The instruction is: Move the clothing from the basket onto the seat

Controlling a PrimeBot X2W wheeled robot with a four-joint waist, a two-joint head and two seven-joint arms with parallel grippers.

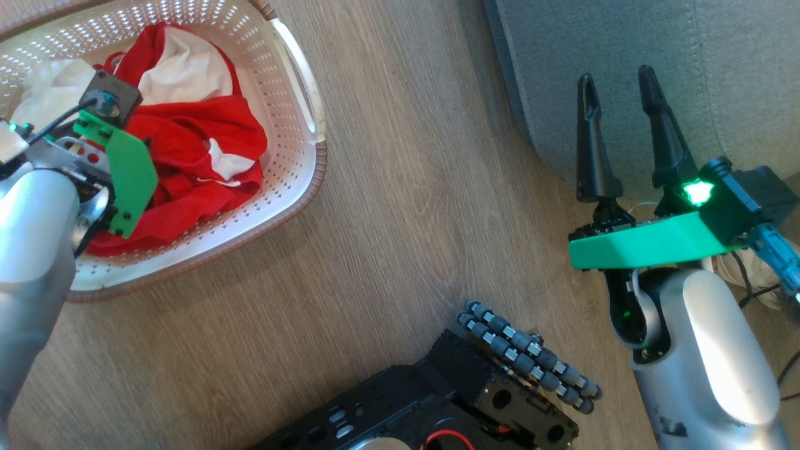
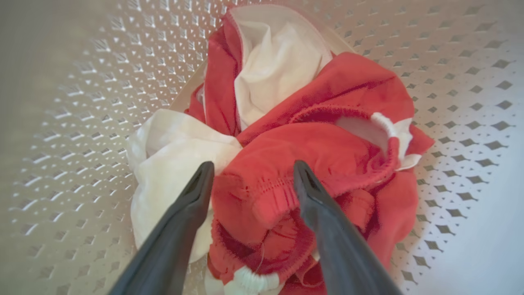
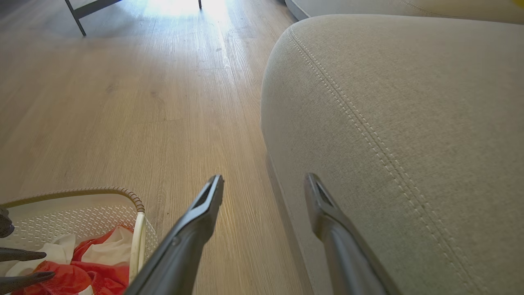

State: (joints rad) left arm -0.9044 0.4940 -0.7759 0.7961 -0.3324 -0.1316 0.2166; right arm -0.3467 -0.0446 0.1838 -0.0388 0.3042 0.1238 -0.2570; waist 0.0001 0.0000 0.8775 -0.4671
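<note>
We see the clothing, soft red fabric with white panels and gathered hems, crumpled in the perforated cream plastic basket. The basket has a brown woven-look rim and stands on the wood-grain floor. In the head view the heap runs top to bottom, its largest white panel uppermost. Our left gripper has its fingers spread around a stitched red fold. Our right gripper is spread and empty beside the grey, pale-stitched seat, which has a rounded edge.
</note>
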